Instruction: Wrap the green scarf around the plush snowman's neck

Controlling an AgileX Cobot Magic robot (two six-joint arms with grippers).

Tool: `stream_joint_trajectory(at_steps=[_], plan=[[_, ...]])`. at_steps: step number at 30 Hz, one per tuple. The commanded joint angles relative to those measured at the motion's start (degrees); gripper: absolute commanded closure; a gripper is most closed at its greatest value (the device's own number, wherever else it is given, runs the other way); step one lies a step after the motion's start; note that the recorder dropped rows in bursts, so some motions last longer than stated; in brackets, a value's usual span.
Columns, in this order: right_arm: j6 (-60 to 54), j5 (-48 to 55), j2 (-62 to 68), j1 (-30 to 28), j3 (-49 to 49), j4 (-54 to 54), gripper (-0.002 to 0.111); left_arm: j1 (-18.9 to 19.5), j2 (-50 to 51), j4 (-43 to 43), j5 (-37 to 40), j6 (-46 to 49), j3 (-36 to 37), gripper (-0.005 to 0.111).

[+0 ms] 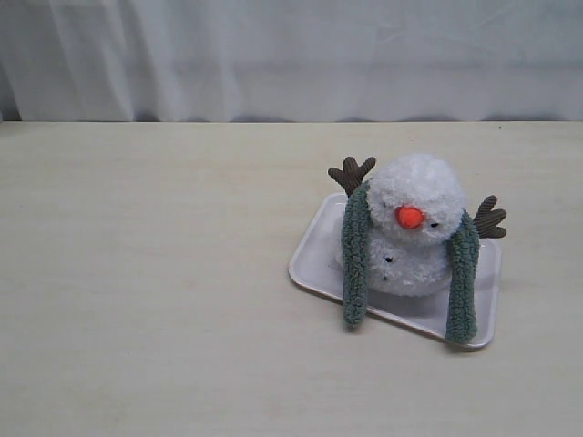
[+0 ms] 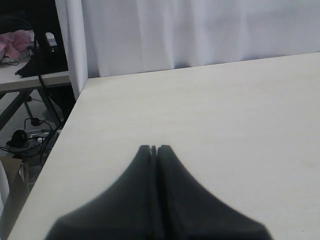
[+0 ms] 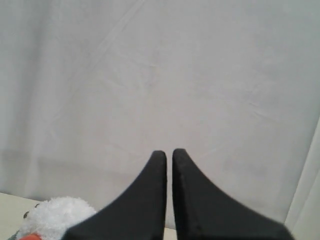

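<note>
The plush snowman (image 1: 416, 189) sits upright on a white tray (image 1: 312, 262) right of the table's middle, orange nose facing the camera. The green scarf (image 1: 355, 259) lies behind its neck, and both ends hang down its front to the tray's near edge. Neither gripper shows in the exterior view. My left gripper (image 2: 154, 148) is shut with nothing in it, over bare tabletop. My right gripper (image 3: 169, 153) has its fingers almost touching and holds nothing; it points at the curtain, with the snowman's head (image 3: 55, 215) low in that view's corner.
A white curtain (image 1: 291, 55) hangs behind the table. The left wrist view shows the table's side edge (image 2: 65, 125), with another table (image 2: 30, 75) and cables on the floor (image 2: 25, 137) beyond it.
</note>
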Motion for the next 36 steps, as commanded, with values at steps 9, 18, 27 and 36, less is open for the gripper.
stream_joint_trajectory(at_steps=[9, 18, 27, 36], plan=[[0.4, 19.1, -2.1, 0.0, 0.1, 1.2, 0.104, 0.0, -0.1, 0.2, -0.3, 0.0, 0.2, 0.107], [0.3, 31.0, -2.1, 0.0, 0.1, 4.3, 0.104, 0.0, -0.1, 0.2, -0.3, 0.0, 0.2, 0.107], [0.3, 34.6, -2.1, 0.0, 0.1, 4.3, 0.104, 0.0, -0.1, 0.2, -0.3, 0.0, 0.2, 0.107], [0.5, 35.0, -2.1, 0.0, 0.1, 4.3, 0.104, 0.0, -0.1, 0.2, -0.3, 0.0, 0.2, 0.107]])
